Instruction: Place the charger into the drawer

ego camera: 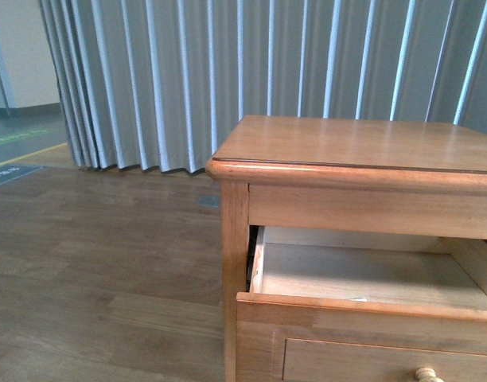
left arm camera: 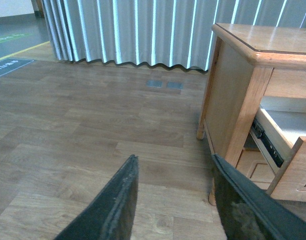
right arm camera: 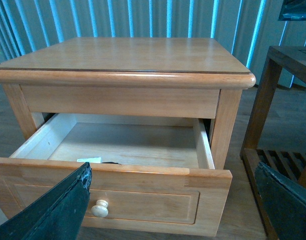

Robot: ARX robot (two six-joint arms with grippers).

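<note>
The honey-brown cabinet (ego camera: 355, 143) has its top drawer (ego camera: 363, 306) pulled out. In the right wrist view the drawer front (right arm camera: 153, 197) with its pale round knob (right arm camera: 99, 208) faces me. Just behind that front, a white edge of the charger (right arm camera: 89, 160) and a bit of its black cable (right arm camera: 110, 162) show inside the drawer; the rest is hidden. My right gripper (right arm camera: 172, 172) is open and empty, in front of the drawer front. My left gripper (left arm camera: 173, 165) is open and empty over the floor, to the left of the cabinet (left arm camera: 228, 100).
A pleated grey curtain (ego camera: 227, 72) hangs behind the cabinet. Wood-plank floor (left arm camera: 93, 130) spreads to the left, with two floor plates (left arm camera: 165, 85) near the curtain. A dark wooden stand (right arm camera: 273, 100) is close to the cabinet's right side.
</note>
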